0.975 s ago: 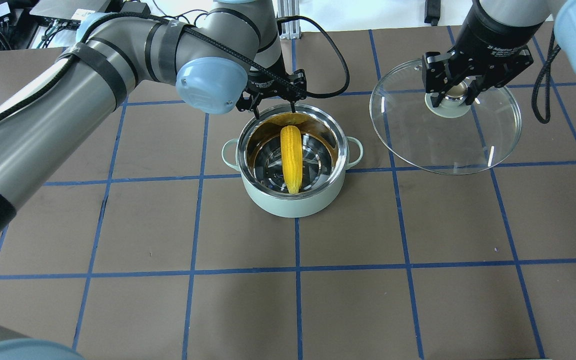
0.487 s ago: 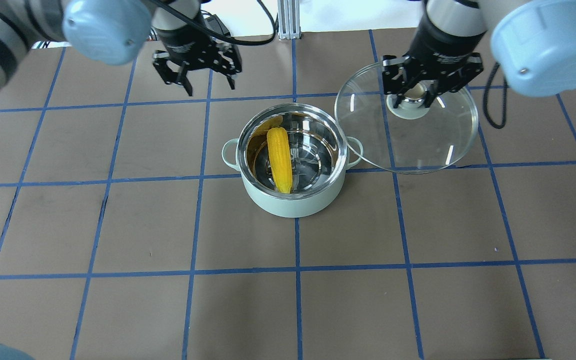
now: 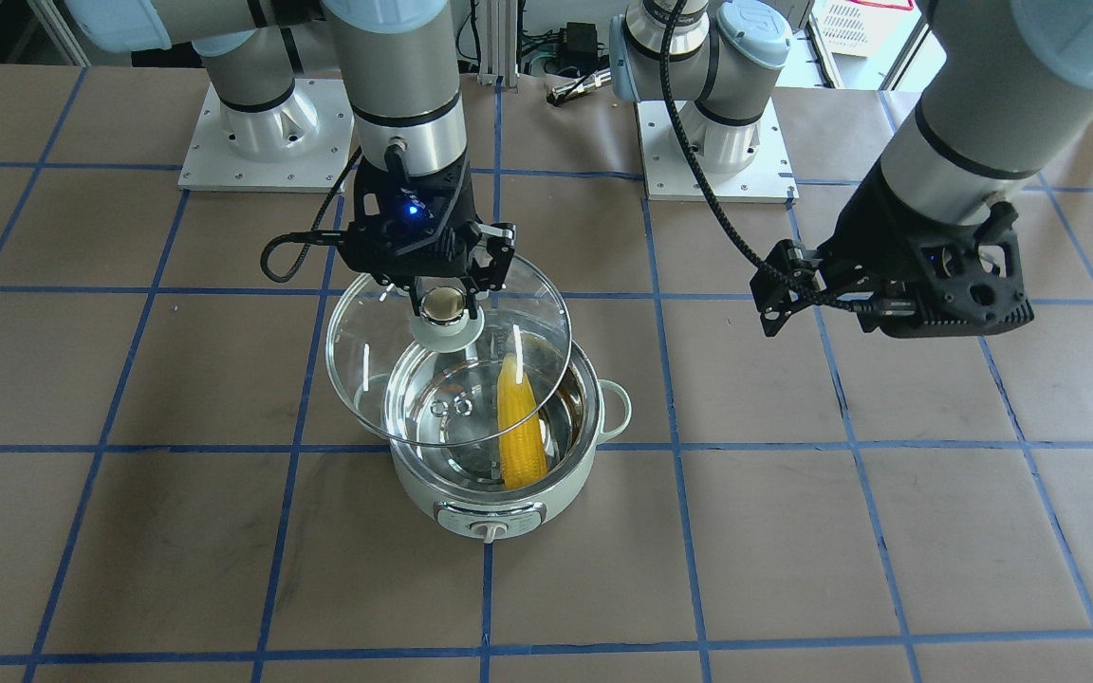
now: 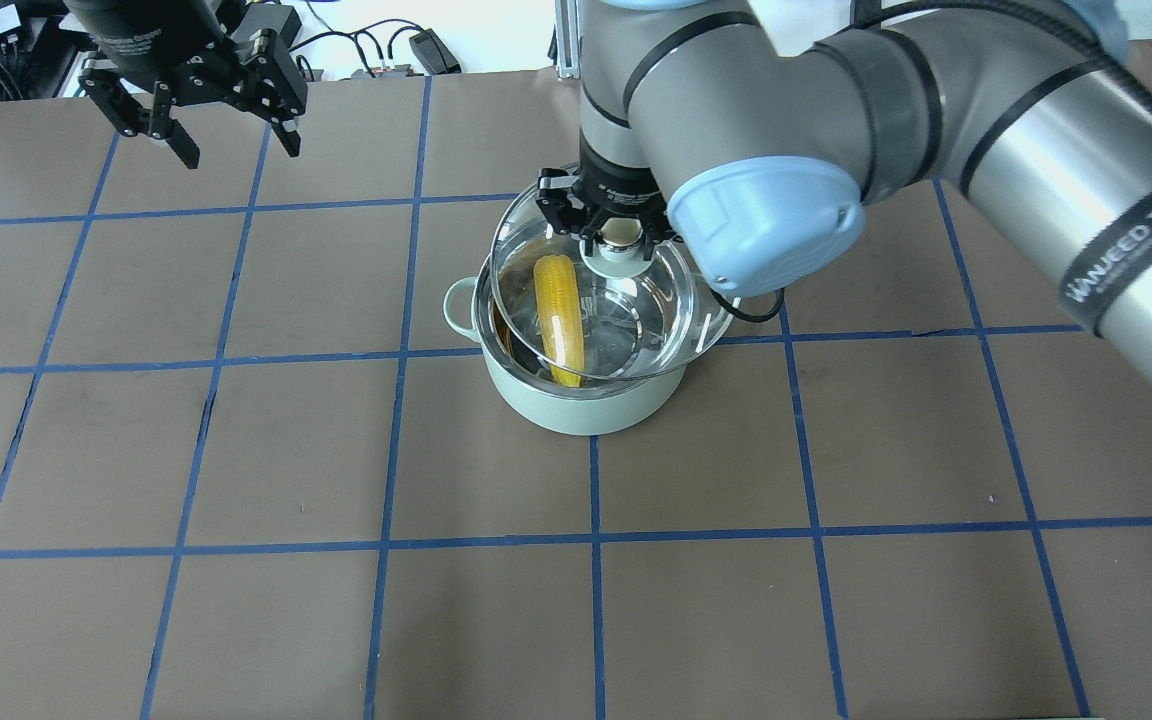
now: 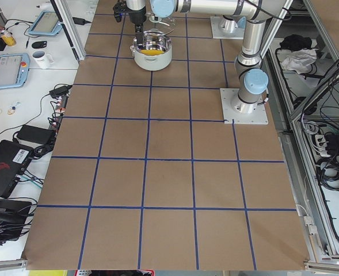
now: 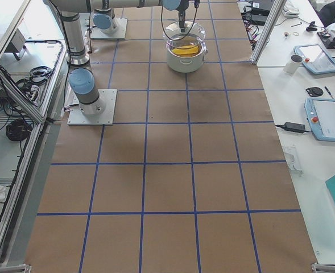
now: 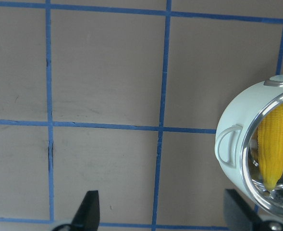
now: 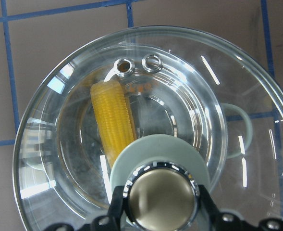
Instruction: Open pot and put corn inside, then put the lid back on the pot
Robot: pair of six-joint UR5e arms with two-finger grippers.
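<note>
The mint-green pot (image 4: 581, 405) stands mid-table, with the yellow corn (image 4: 558, 310) lying inside it. My right gripper (image 4: 617, 228) is shut on the ball knob of the glass lid (image 4: 681, 300) and holds it just above the pot, shifted slightly towards the far right. The front view shows the lid (image 3: 366, 379) over the pot (image 3: 471, 507) and corn (image 3: 520, 427), with the right gripper (image 3: 442, 302) on the knob. The right wrist view shows the knob (image 8: 161, 197) between the fingers and the corn (image 8: 113, 120) through the glass. My left gripper (image 4: 238, 150) is open and empty, far back left.
The table is brown with blue grid tape. The robot base plates (image 3: 267, 142) sit at the robot's side. The left wrist view shows the pot (image 7: 227, 139) at its right edge. A bench with tablets (image 5: 5, 69) runs along the table's side opposite the robot bases.
My right gripper has carried the lid leftward from beside the pot to over it. My left gripper, open, has pulled further back and left, away from the pot.
</note>
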